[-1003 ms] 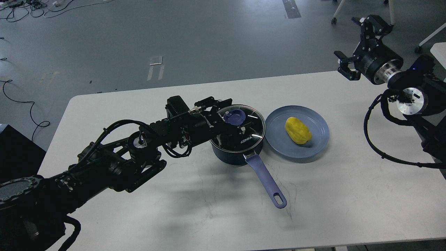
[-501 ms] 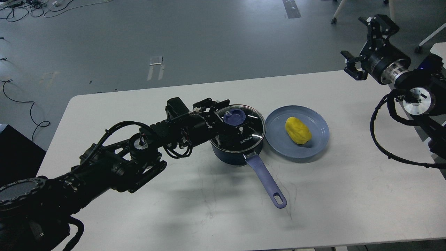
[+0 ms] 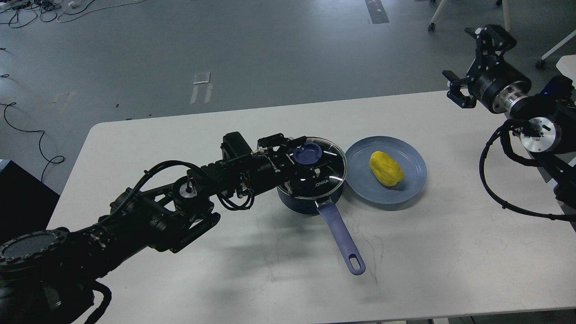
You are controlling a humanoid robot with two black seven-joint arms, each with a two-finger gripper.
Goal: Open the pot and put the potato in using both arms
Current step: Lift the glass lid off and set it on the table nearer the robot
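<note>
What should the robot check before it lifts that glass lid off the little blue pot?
1. Left gripper at the round blue knob of the glass lid: ok.
2. Fingers clamped firmly on the knob: cannot tell; the black parts blend together.
3. Lid seated flat on the dark blue saucepan: ok; it looks centred on the rim.
4. Yellow potato ready on the plate, apart from the pot: ok.
5. Right gripper open and out of the lid's way: ok; it hangs high near the white table's far right corner.
6. Long blue handle unobstructed: ok.
</note>
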